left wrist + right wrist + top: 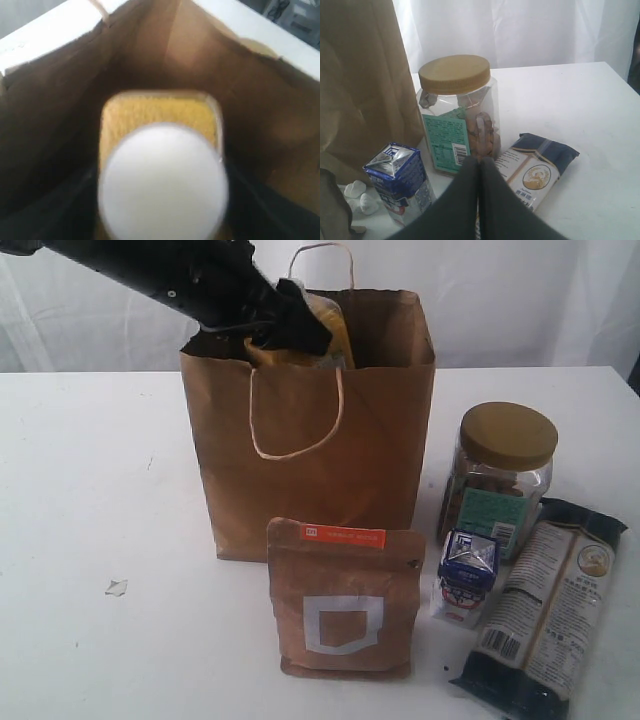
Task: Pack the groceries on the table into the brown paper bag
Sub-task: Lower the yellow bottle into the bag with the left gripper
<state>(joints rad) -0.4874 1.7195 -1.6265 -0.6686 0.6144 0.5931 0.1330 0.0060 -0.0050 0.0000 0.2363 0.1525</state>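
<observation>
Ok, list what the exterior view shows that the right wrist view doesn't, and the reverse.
Only the exterior view: the open top of the brown paper bag, with the left gripper at the yellow-grain bottle there, and the orange-labelled front of the brown kraft pouch.
Only the right wrist view: the right gripper, shut, and small white scraps beside the blue-white carton.
Both: that carton, the gold-lidded jar, the noodle packet, one side of the bag, and the white table.
</observation>
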